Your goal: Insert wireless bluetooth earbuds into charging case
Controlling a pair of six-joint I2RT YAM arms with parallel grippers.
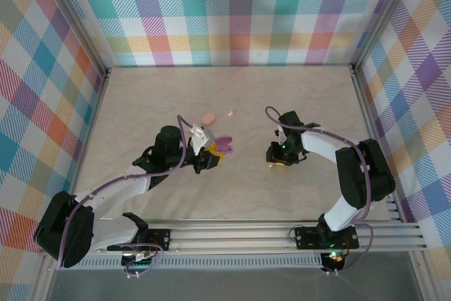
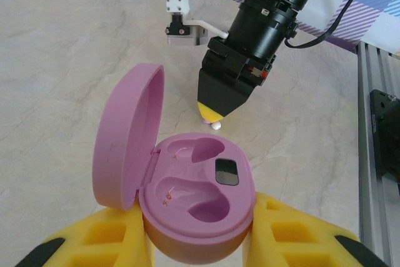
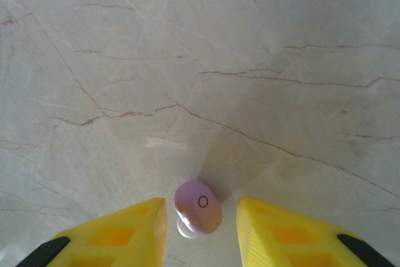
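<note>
- Pinching the purple charging case (image 2: 195,214) by its lower shell, the left pincer (image 2: 200,239) has one yellow finger (image 2: 103,239) pressed against each side of it.
- The case is open. Its lid (image 2: 128,132) stands nearly upright on the hinge at the left of the left wrist view.
- Both moulded wells in the case are empty, and a small dark rectangle (image 2: 226,171) sits between them near the right rim.
- From above, the case shows as a purple patch at the tip of the left arm, near the middle of the table (image 1: 141,103).
- The right pincer (image 3: 201,204) points straight down at the table, well to the right of the case.
- Its yellow fingers (image 3: 125,236) are spread, one on each side of a purple earbud (image 3: 197,215).
- That earbud lies on the table between the fingertips. A sliver of bare table shows on either side, wider on the right, so it is straddled, not clamped.
- The earbud's rounded purple face bears a small dark ring, and a pale tip pokes out at its lower left.
- In the left wrist view the same earbud is a pale speck under the right pincer's tip, beyond the open case.
- A closed salmon-pink case (image 1: 209,117) rests on the table farther back, with a pale pink earbud (image 1: 230,112) just to its right, the two apart.
</note>
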